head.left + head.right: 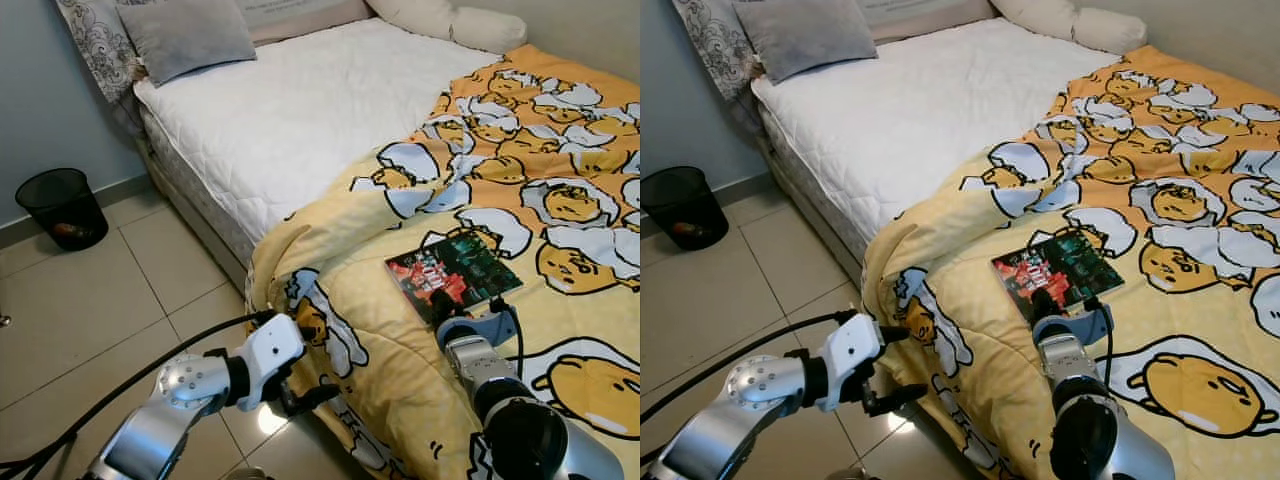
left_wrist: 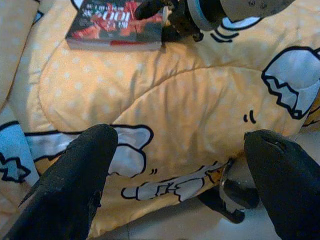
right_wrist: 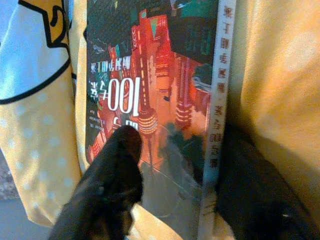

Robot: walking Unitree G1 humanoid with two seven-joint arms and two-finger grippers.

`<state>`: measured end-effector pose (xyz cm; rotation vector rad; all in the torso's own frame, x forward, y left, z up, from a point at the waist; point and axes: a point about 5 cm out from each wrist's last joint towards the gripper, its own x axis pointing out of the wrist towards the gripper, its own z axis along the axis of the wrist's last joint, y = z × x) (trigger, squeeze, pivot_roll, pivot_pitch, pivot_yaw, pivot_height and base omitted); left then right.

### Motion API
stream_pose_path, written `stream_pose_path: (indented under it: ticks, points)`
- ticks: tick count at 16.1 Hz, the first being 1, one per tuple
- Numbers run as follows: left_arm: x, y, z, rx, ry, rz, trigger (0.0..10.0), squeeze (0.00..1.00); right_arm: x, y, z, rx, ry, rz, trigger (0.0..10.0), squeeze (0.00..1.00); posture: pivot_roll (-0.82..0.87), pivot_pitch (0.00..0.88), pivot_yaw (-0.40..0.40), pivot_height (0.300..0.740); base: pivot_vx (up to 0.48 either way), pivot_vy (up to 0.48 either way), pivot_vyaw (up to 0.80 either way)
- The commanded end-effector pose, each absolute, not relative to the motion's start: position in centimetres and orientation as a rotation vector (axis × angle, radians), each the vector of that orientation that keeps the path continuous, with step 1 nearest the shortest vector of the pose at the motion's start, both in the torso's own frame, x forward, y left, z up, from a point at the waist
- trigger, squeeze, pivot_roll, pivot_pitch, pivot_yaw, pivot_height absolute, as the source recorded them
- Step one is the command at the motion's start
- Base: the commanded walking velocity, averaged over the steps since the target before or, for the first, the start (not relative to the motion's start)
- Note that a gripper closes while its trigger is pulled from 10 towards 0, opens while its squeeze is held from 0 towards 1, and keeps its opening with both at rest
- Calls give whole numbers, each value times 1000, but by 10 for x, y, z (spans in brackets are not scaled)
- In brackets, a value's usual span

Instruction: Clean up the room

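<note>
A book (image 1: 453,273) with a red and teal city cover lies flat on the yellow egg-print duvet (image 1: 560,170) that covers the near part of the bed (image 1: 300,110). The right hand (image 3: 175,165) is at the book's near edge, its fingers apart, one finger over the cover and the other beside the spine on the duvet. The step in hand looks like picking up the book; next the fingers would need to close across its edge and lift. The left hand (image 2: 180,170) hovers low beside the bed's edge with fingers spread, holding nothing. A black wastebasket (image 1: 62,207) stands on the tiled floor (image 1: 90,310) well apart.
</note>
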<state>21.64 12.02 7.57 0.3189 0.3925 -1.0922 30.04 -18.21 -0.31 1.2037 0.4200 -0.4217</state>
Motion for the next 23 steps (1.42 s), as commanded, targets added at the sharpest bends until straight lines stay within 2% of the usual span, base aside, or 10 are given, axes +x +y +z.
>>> stream_pose_path:
  ticks: [1, 10, 15, 18, 20, 23]
  points:
    - [217, 123, 80, 324, 379, -1079, 10000, 1000, 308, -180, 5, 1230, 384, -407, 0, 0, 302, 32, 17, 740, 0, 0, 0]
    - [220, 124, 82, 332, 382, -1063, 10000, 1000, 312, -186, 10, 1219, 359, -410, 0, 0, 300, 11, 7, 740, 0, 0, 0]
    - [228, 121, 85, 316, 336, -1022, 10000, 1000, 316, -192, 15, 1137, 342, -361, 0, 0, 261, 0, -11, 740, 0, 0, 0]
    - [243, 118, 90, 273, 274, -945, 10000, 1000, 318, -207, 24, 1050, 281, -292, 0, 0, 185, 0, -9, 740, 0, 0, 0]
    - [254, 118, 94, 240, 222, -851, 10000, 1000, 320, -219, 34, 912, 219, -239, 0, 0, 127, 0, 6, 740, 0, 0, 0]
    - [270, 130, 95, 254, 175, -631, 10000, 1000, 322, -230, 65, 732, 48, -204, 0, 0, 33, 0, 40, 740, 0, 0, 0]
